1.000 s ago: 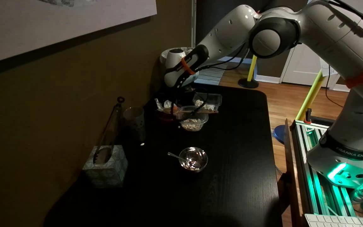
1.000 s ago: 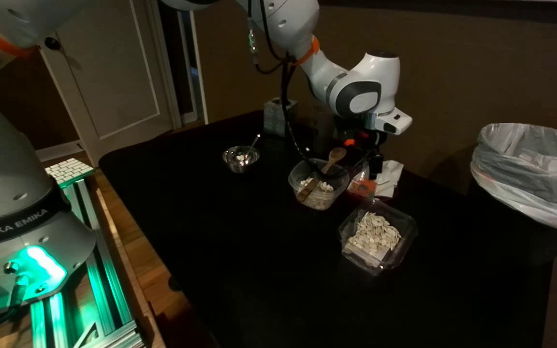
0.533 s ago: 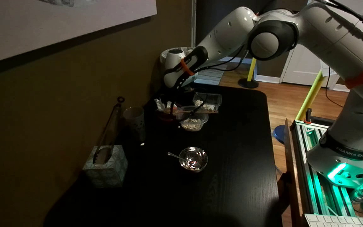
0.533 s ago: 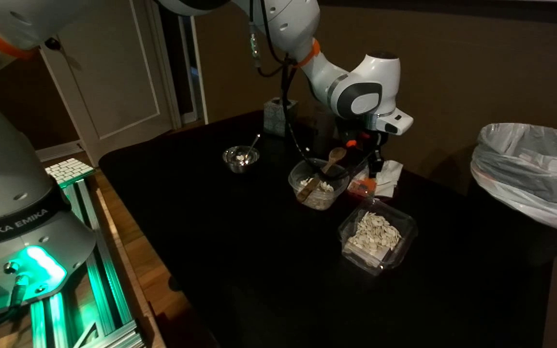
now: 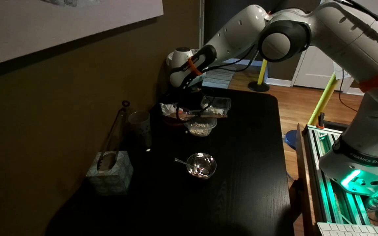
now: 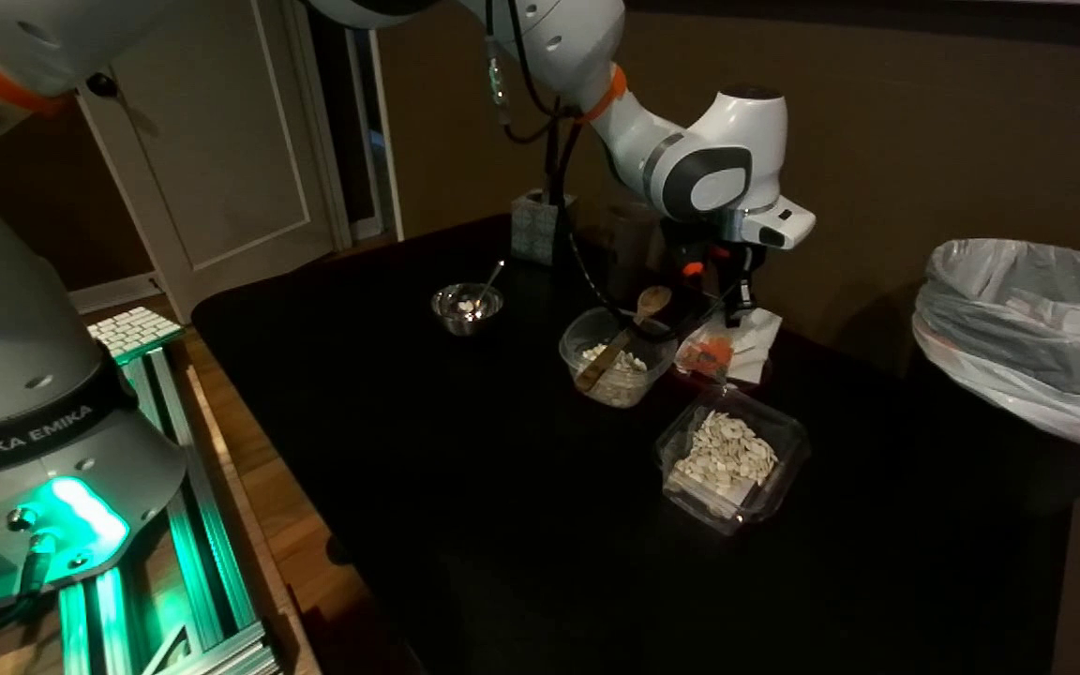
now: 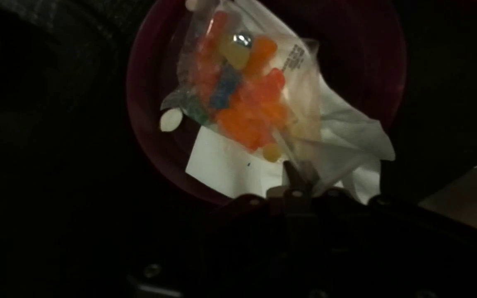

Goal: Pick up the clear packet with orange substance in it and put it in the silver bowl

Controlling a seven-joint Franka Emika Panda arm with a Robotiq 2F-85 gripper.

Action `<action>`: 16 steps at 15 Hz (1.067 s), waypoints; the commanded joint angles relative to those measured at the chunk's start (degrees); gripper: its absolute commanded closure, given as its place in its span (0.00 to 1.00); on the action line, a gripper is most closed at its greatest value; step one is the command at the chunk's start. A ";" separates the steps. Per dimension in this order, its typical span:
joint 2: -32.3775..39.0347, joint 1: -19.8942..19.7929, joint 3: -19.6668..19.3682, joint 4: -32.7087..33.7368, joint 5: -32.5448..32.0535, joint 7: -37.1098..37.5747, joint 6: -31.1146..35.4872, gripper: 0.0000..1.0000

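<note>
In the wrist view the gripper (image 7: 300, 176) pinches the clear packet (image 7: 246, 95) by one edge (above a dark red bowl (image 7: 143, 103)). In an exterior view the silver bowl (image 6: 467, 325) stands left, well apart from the packet. In an exterior view, beyond a patterned box (image 5: 112, 180), the gripper is in shadow.

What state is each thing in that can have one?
Clear packet of gummies: pinched at one end, full lift unclear
Gripper: shut on packet
Silver bowl: upright, spoon leaning inside
Plastic tub: upright, wooden spoon across top
Bin liner: mouth open
Base light: lit green
</note>
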 commanded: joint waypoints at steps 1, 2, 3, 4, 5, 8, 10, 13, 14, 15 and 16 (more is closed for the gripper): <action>-1.73 -1.37 0.58 -0.89 -0.11 -0.33 0.84 1.00; -2.35 -2.05 1.16 -1.05 0.39 -0.71 0.30 1.00; -3.25 -2.93 1.93 -1.34 1.20 -0.99 -0.41 1.00; -4.04 -3.69 2.59 -1.65 1.93 -1.13 -0.80 1.00; -4.76 -4.41 3.25 -1.94 2.63 -1.19 -0.96 1.00; -7.33 -7.08 6.14 -3.31 5.35 -2.86 -0.90 1.00; -9.23 -9.55 9.38 -4.33 8.43 -5.73 -1.23 1.00; -11.87 -13.77 14.57 -5.33 14.21 -11.91 -1.19 1.00; -12.90 -15.10 16.04 -5.91 16.02 -14.16 -1.09 1.00; -14.32 -16.57 17.50 -7.15 18.04 -16.57 -0.88 1.00; -15.75 -18.16 19.10 -8.65 20.31 -19.30 -0.76 1.00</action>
